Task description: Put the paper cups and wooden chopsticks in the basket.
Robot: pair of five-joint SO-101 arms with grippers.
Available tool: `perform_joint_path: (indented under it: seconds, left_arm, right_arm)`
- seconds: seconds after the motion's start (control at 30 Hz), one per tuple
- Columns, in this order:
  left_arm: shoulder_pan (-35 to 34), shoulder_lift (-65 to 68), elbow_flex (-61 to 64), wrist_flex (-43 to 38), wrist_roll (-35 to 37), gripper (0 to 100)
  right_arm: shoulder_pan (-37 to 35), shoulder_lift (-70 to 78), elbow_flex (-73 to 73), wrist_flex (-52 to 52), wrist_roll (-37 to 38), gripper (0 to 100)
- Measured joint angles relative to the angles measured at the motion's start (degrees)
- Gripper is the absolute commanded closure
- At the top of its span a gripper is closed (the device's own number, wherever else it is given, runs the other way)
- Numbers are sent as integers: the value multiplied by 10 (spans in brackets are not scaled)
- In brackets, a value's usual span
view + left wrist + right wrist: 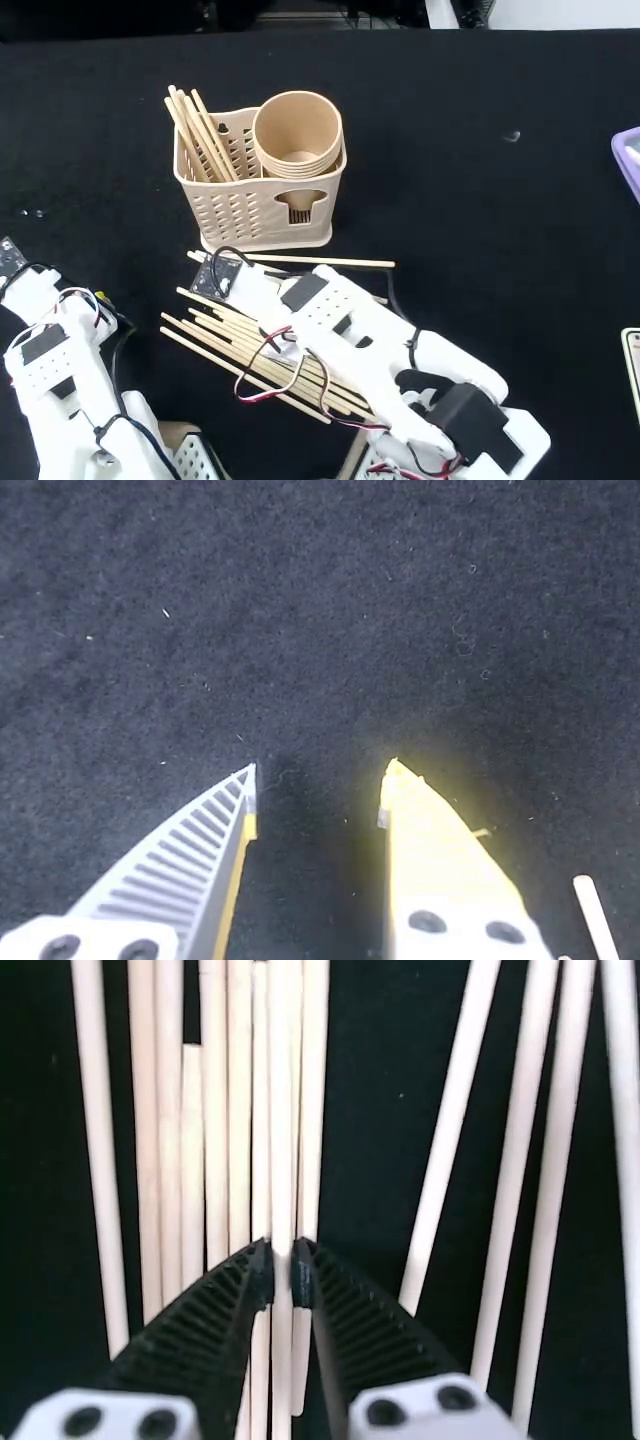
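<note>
Between the dark ribbed fingers [215, 1315] of the right gripper [282, 1258] runs one chopstick [282, 1140]. The tips are drawn in until only that stick's width parts them, so the jaws are pinched onto it. More loose chopsticks [160, 1140] lie flat on the black table [480, 200] on either side of the held one, a tight group close against one finger and a few spaced farther off beyond the other, all roughly parallel to it. From the high view the right arm [330, 310] stretches from the near edge over this fan of sticks, which pokes out from under it towards the left arm [50, 350]. One separate stick [320, 261] lies crosswise just in front of the basket [250, 215]. The basket, a cream perforated caddy, stands upright behind the right arm. A stack of paper cups [297, 135] sits upright in one compartment and a bundle of chopsticks [200, 130] leans out of the other. The left gripper [320, 770] hangs over bare black cloth at the near left of the table, well apart from the basket and the sticks. Its pale ribbed finger and yellow finger are partly spread and there is nothing between them. A purple object [628, 160] shows at the far right edge of the table.
</note>
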Motion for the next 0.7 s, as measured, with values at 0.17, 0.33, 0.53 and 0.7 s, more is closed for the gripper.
perform_joint_path:
  seconds: [0.17, 0.33, 0.53, 0.7]
  left_arm:
    - [0, 0, 0, 0, 0, 795]
    - [0, 0, 0, 0, 0, 795]
    - [0, 0, 0, 0, 0, 795]
    - [0, 0, 0, 0, 0, 795]
  right_arm:
    - [0, 0, 0, 0, 0, 975]
    - [0, 0, 1, -25, 2, 892]
    - [-2, 0, 16, -55, 2, 900]
    - [-2, 0, 16, -56, 2, 897]
